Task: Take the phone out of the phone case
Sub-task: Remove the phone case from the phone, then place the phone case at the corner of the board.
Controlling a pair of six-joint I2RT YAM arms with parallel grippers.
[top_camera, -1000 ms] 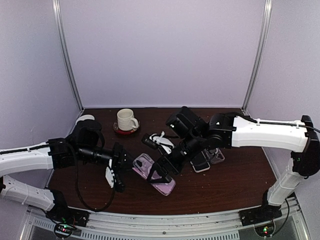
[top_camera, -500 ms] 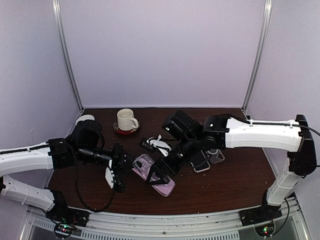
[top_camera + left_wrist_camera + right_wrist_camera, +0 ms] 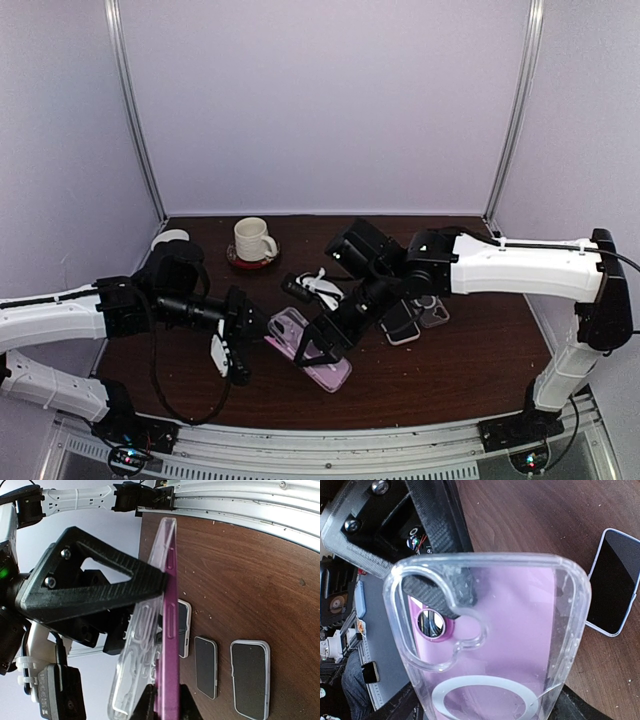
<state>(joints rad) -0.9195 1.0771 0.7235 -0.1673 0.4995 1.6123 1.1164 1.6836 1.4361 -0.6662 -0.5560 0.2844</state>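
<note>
Right end effector (image 3: 321,348) narrowed at case (image 3: 520,625), grip unclear | left end effector (image 3: 166,703) clamps phone (image 3: 170,645)

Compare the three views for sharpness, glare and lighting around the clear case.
Top external view: soft, even, violet-tinted light, faint shadows on the dark table; left wrist view: clear case and purple phone edge-on and crisp, rail brightly lit; right wrist view: case so close it looks soft, pale highlights along its rim.
</note>
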